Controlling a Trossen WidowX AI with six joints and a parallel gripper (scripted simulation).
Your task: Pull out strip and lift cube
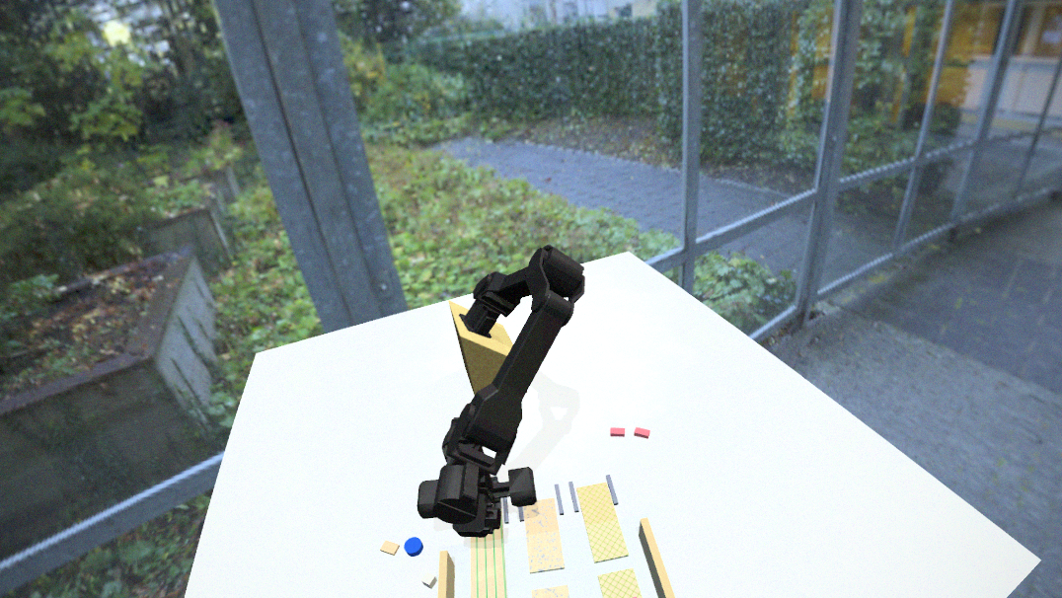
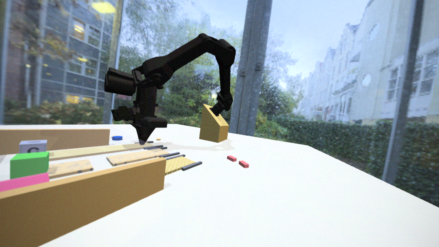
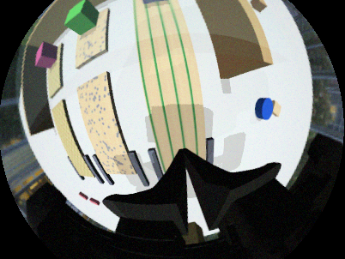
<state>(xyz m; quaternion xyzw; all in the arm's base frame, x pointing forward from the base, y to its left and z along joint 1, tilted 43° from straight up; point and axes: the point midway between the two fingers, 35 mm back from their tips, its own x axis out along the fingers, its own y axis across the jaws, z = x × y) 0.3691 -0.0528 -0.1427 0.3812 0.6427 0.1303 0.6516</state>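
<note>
The green-striped strip (image 1: 487,567) (image 2: 92,149) (image 3: 167,77) is one long piece. The grey cube lettered C (image 2: 33,147) (image 3: 155,2) stands on its far part. The speckled strip (image 1: 544,542) (image 2: 135,157) (image 3: 100,124) and the yellow lattice strip (image 1: 603,523) (image 2: 179,163) (image 3: 70,137) are each in two pieces with a gap. A green cube (image 2: 29,165) (image 3: 81,18) and a pink cube (image 2: 24,182) (image 3: 45,55) stand on their far pieces. My gripper (image 2: 143,143) (image 3: 183,151) is shut and empty, tips down at the striped strip's near end; contact is unclear.
Wooden walls (image 1: 657,557) (image 2: 92,187) (image 3: 240,39) flank the strips. Dark low bars (image 1: 611,489) (image 2: 191,166) (image 3: 139,168) stand beside their near ends. A blue disc (image 1: 413,547) (image 2: 116,137) (image 3: 263,108) lies outside one wall. A wooden wedge block (image 2: 209,129) stands by the arm's base.
</note>
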